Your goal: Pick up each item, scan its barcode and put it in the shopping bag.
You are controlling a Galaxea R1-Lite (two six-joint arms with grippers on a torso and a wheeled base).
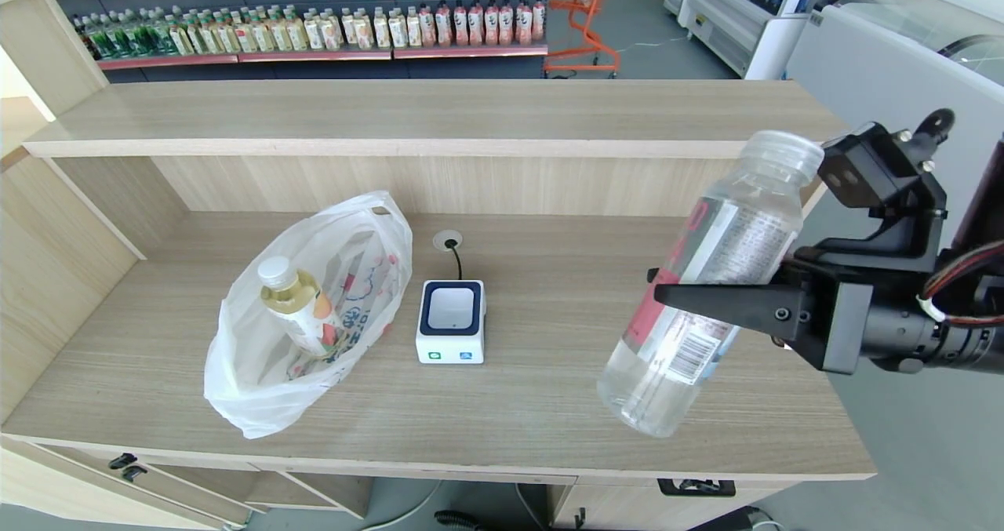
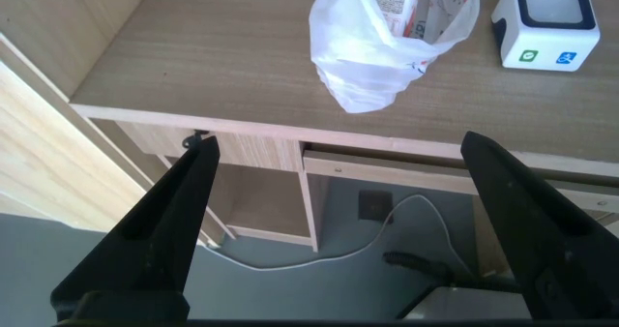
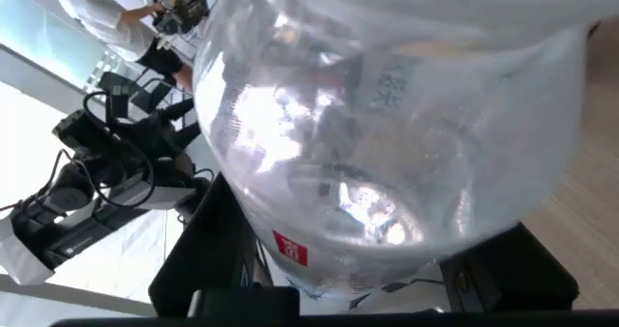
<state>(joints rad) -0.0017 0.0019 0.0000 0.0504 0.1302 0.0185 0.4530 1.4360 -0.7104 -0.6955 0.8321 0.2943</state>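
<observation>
My right gripper [image 1: 710,300] is shut on a clear water bottle [image 1: 706,280], held tilted above the right part of the counter, cap up and away, its barcode facing the front. In the right wrist view the bottle [image 3: 387,124] is seen close up from its cap end. A white barcode scanner [image 1: 451,321] sits mid-counter, to the left of the held bottle. Left of it lies the white shopping bag [image 1: 251,374], holding a yellow drink bottle [image 1: 302,307]. My left gripper [image 2: 338,230] hangs open in front of the counter's front edge, with the bag [image 2: 363,66] and scanner [image 2: 544,22] beyond it.
The wooden counter [image 1: 549,390] has a raised back ledge [image 1: 423,115] and a side wall on the left. A cable runs from the scanner into a hole [image 1: 448,240]. Drawers [image 2: 387,163] sit under the front edge. Shelves of drinks stand behind.
</observation>
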